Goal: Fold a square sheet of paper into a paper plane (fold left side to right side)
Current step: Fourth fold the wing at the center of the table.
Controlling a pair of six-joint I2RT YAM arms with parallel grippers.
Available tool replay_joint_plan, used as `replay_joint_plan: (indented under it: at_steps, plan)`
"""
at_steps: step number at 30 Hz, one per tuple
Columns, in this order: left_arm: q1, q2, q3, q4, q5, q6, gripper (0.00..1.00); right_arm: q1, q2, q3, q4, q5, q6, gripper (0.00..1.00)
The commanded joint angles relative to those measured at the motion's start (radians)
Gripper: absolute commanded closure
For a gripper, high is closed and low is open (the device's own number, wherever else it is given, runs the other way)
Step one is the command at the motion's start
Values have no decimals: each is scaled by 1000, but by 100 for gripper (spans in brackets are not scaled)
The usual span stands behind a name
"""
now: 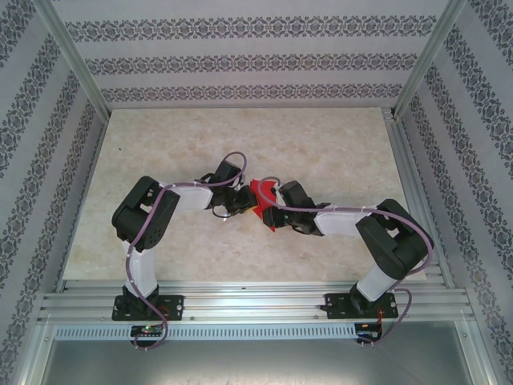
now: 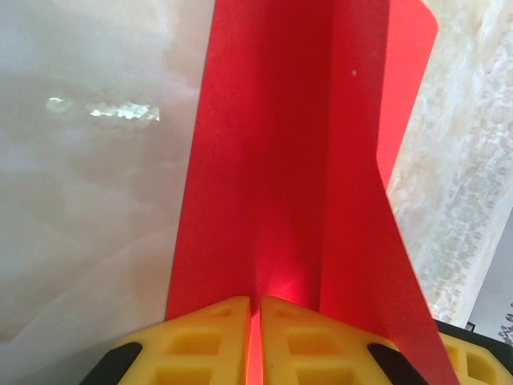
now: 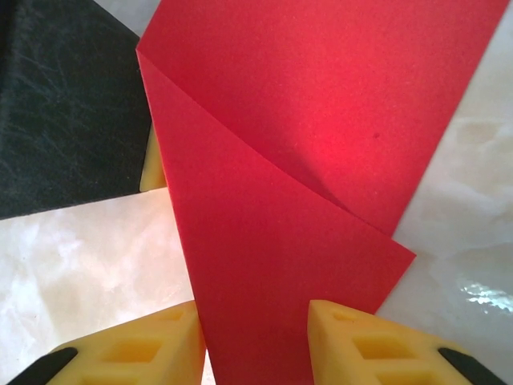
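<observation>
Red sheet of paper [image 1: 258, 192] sits mid-table, held up btwn the two arms. It is well apart from the patterned walls [image 1: 240, 64] & the metal rail [image 1: 240, 298] at the near edge. Marble-look tabletop [image 1: 337, 152] spreads wide on every side of it.

Left gripper [image 2: 255, 341] is clamped on the sheet: yellow fingers [image 2: 208, 341] nearly touching, w/ only a thin red strip pinched btwn them. From that pinch the paper rises in a V, a crease running straight away from the fingers. The right flap's far edge ends in a rounded corner.

Right gripper [image 3: 255, 345] has its jaws spread, w/ paper passing btwn the two yellow pads [image 3: 353, 349]. The sheet's left edge runs just beside one pad; no squeeze visible.

Right wrist view shows a diagonal fold edge crossing the sheet, one layer over another, w/ a corner jutting right over the tabletop. A black body [image 3: 64, 104] sits just beside the sheet's upper left edge.
</observation>
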Motion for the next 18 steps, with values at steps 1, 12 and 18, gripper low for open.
replay_joint_plan:
  at_steps: [1,12,18]
  plan:
    - [-21,42,7,-58,-46,26,88,-9,19,29,-19,3,-27,65]
    - [-22,36,7,-63,-44,30,89,-18,21,9,49,-135,20,93]
    - [-23,10,-1,-80,-52,42,88,-29,25,-12,95,-189,34,95]
